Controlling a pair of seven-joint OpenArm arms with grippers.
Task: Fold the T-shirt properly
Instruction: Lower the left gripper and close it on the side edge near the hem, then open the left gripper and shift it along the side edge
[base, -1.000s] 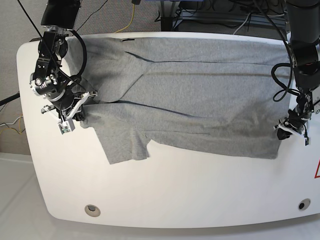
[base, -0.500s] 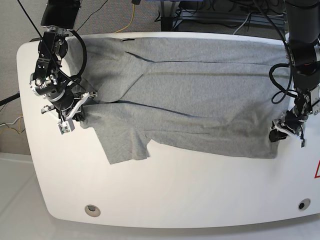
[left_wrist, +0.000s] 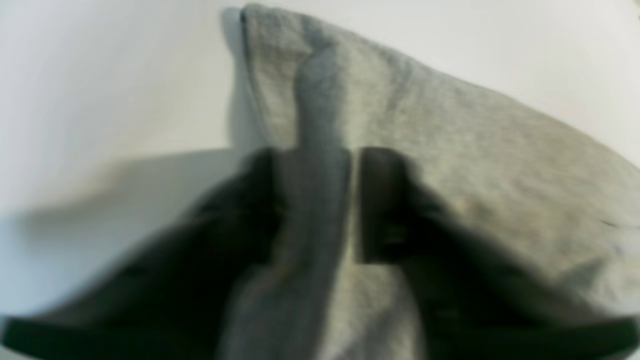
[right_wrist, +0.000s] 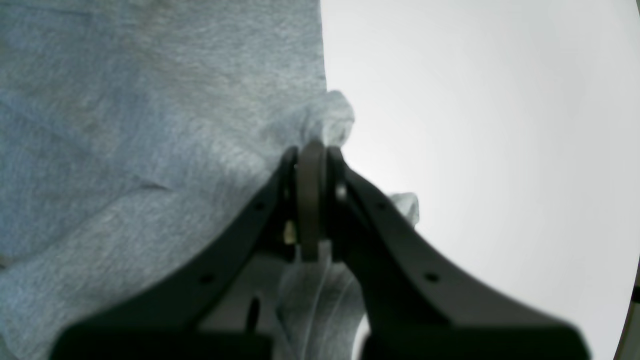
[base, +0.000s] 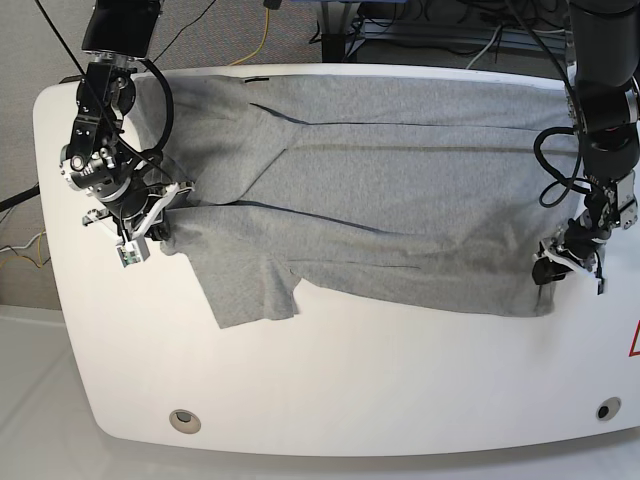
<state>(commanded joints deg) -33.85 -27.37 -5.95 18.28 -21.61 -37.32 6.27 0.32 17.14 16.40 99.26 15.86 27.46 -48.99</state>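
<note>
The heather-grey T-shirt (base: 400, 190) lies spread plain side up across the white table, one sleeve pointing toward the front left. My right gripper (base: 158, 224) stands at the shirt's left edge near that sleeve. In the right wrist view this gripper (right_wrist: 311, 160) is shut on a pinched bit of the T-shirt (right_wrist: 150, 125). My left gripper (base: 556, 264) is at the shirt's lower right corner. In the blurred left wrist view its fingers (left_wrist: 385, 200) hold a raised ridge of the T-shirt (left_wrist: 450, 150) between them.
The white table (base: 350, 380) has two round holes near its front edge, one at the left (base: 184, 420) and one at the right (base: 608, 409). A red triangle mark (base: 634, 342) sits at the right edge. Cables and a frame stand behind the table.
My left gripper has slid a little leftward onto the shirt's lower right corner, and the cloth there has bunched slightly. The right arm and the rest of the shirt have not moved.
</note>
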